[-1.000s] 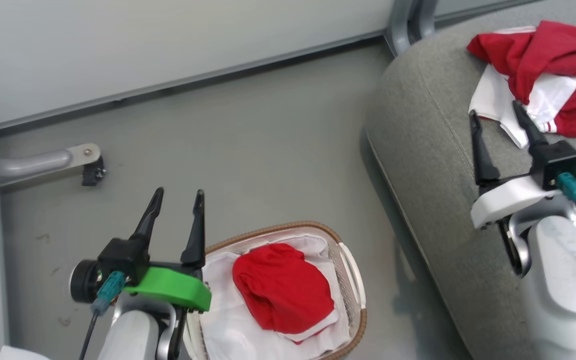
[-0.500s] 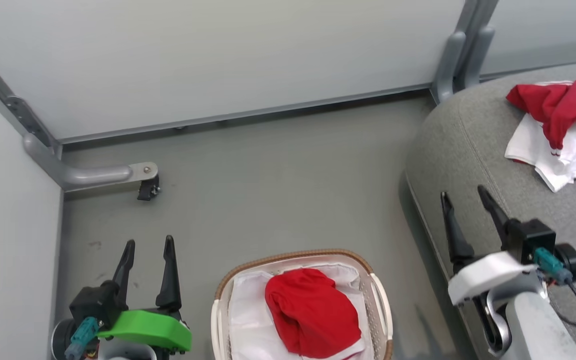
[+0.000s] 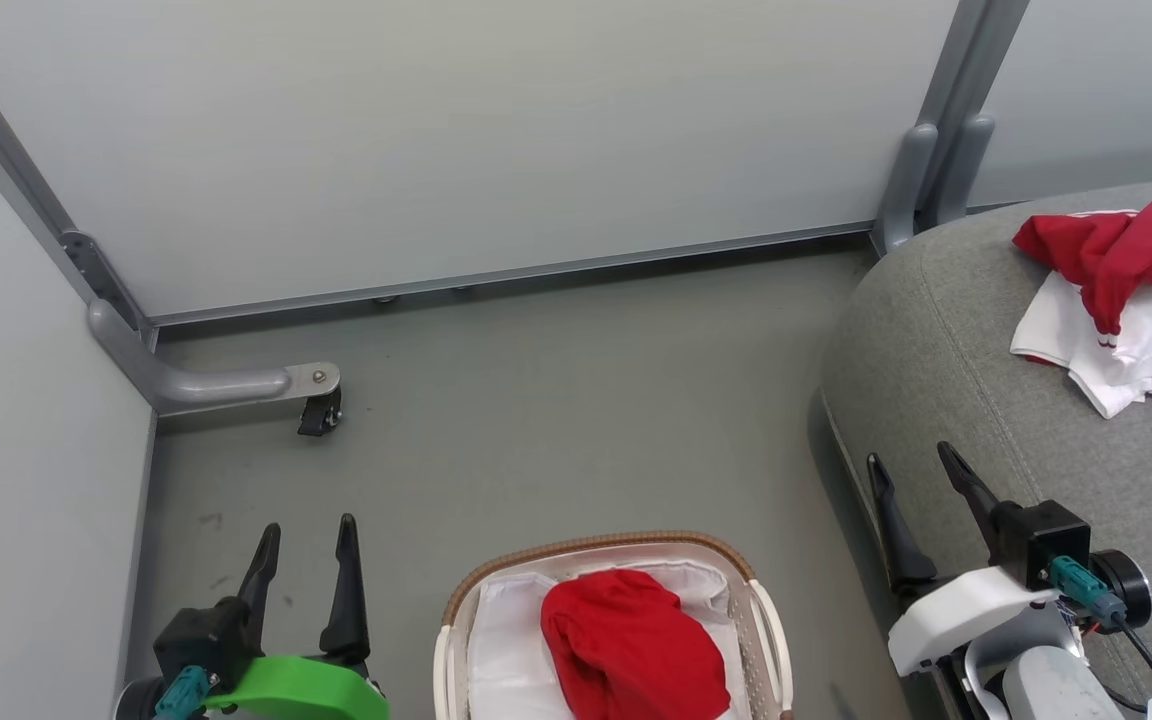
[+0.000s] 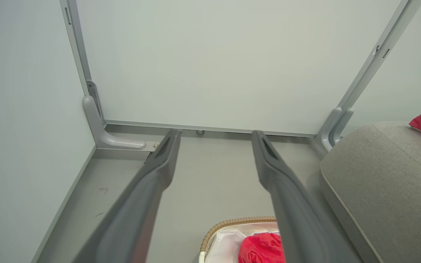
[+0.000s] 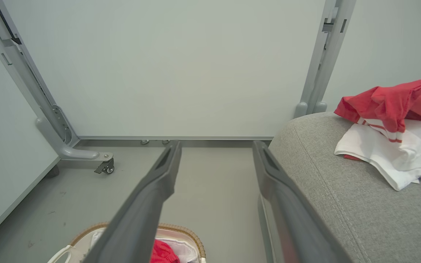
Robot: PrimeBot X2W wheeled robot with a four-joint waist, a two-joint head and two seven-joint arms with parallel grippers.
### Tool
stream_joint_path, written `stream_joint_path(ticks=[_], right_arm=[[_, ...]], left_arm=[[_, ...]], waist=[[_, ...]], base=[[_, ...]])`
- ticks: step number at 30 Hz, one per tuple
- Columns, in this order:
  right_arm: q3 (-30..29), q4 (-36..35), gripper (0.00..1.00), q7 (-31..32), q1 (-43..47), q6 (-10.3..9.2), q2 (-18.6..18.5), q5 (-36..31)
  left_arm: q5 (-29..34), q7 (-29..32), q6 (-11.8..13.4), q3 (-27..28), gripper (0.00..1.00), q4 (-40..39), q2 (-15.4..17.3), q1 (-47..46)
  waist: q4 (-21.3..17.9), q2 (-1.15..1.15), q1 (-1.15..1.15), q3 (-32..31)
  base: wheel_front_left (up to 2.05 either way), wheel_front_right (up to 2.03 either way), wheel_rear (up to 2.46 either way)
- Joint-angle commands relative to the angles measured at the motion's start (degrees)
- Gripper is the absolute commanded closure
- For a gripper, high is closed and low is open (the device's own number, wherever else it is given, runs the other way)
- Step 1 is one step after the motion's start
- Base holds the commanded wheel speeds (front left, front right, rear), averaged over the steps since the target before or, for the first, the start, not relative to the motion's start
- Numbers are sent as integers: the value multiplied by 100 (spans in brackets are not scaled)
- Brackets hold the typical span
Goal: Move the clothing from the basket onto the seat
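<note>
A plain red garment point(image 3: 631, 655) lies bunched in the white basket point(image 3: 596, 545), which stands on the floor at the bottom centre on its white lining. The red jersey with white sleeves point(image 3: 1126, 290) lies crumpled on the grey seat point(image 3: 946, 370) at the right. My left gripper point(image 3: 308, 525) is open and empty, hovering left of the basket. My right gripper point(image 3: 908, 455) is open and empty over the seat's left edge, well short of the jersey. The left wrist view shows the left gripper point(image 4: 216, 132) left of the basket point(image 4: 232, 221). In the right wrist view the right gripper point(image 5: 216, 143) is left of the jersey point(image 5: 393, 109).
Pale wall panels close the far side and the left. A grey metal foot with a black caster point(image 3: 321, 410) juts out from the left corner. An upright grey post point(image 3: 921, 170) stands behind the seat. Bare grey floor point(image 3: 556, 420) lies between basket, wall and seat.
The head camera has swung, shifting the whole picture. My right gripper has drawn back from the jersey toward the seat's left edge, and my left gripper has pulled back left of the basket.
</note>
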Motion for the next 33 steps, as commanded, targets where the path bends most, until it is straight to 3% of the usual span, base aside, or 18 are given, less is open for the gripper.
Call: stream_joint_path(ticks=[1, 24, 33], right_arm=[[13, 8, 0, -10, 80, -6, -21, -35], [59, 47, 0, -10, 22, -7, -20, -58], [-75, -92, 0, -10, -190, -6, -20, -49]], left_arm=[[30, -3, 11, -1, 0, 24, 4, 42], [5, -3, -17, -37, 0, 89, 4, -30], [134, -3, -71, -253, 0, 123, 3, -257]], waist=[[-22, 0, 1, -12], [-89, 0, 1, -17], [-171, 0, 1, 255]], base=[[0, 0, 0], [0, 0, 0], [0, 0, 0]])
